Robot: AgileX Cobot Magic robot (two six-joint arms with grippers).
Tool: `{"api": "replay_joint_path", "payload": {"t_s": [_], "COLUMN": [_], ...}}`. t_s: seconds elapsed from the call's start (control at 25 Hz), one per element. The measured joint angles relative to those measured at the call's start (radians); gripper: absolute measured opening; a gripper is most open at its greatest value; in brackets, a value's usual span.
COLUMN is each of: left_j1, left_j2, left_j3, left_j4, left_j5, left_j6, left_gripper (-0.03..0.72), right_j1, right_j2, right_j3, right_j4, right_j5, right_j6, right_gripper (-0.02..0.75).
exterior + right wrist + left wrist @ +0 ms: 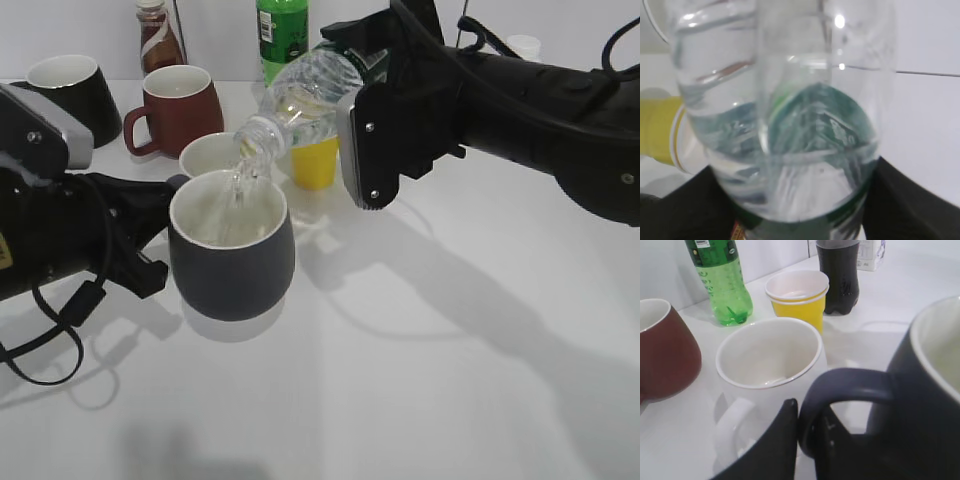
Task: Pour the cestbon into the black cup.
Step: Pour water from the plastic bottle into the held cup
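The clear ribbed cestbon bottle [300,100] is tilted mouth-down to the left, and water streams from its mouth into the black cup [232,265]. My right gripper [370,120] is shut on the bottle's body; the bottle fills the right wrist view [790,110], with its green label at the bottom. The black cup is matte charcoal, white inside, and is held up above the table. My left gripper [807,440] is shut on the cup's loop handle [845,385], at the cup's left side in the exterior view [150,225].
A white mug [770,365] stands right behind the black cup. A yellow cup [315,160], a maroon mug [180,105], a smaller black mug [75,90], a green bottle [282,30] and a cola bottle [837,275] stand at the back.
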Motion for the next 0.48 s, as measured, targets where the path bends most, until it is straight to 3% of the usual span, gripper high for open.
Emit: {"api": "replay_joint_path", "payload": {"t_s": [0.24, 0.48], "left_j1": [0.000, 0.000], "left_j2": [0.000, 0.000], "left_j3": [0.000, 0.000], "left_j4": [0.000, -0.003], "left_j5": [0.000, -0.010], "left_j6": [0.000, 0.000], "left_gripper": [0.052, 0.052], "right_j1": [0.000, 0.000], "right_j2": [0.000, 0.000], "right_j3": [0.000, -0.002], "right_j4": [0.053, 0.042], "right_j5": [0.000, 0.053], "right_j6": [0.026, 0.366], "right_gripper": [0.477, 0.477]}}
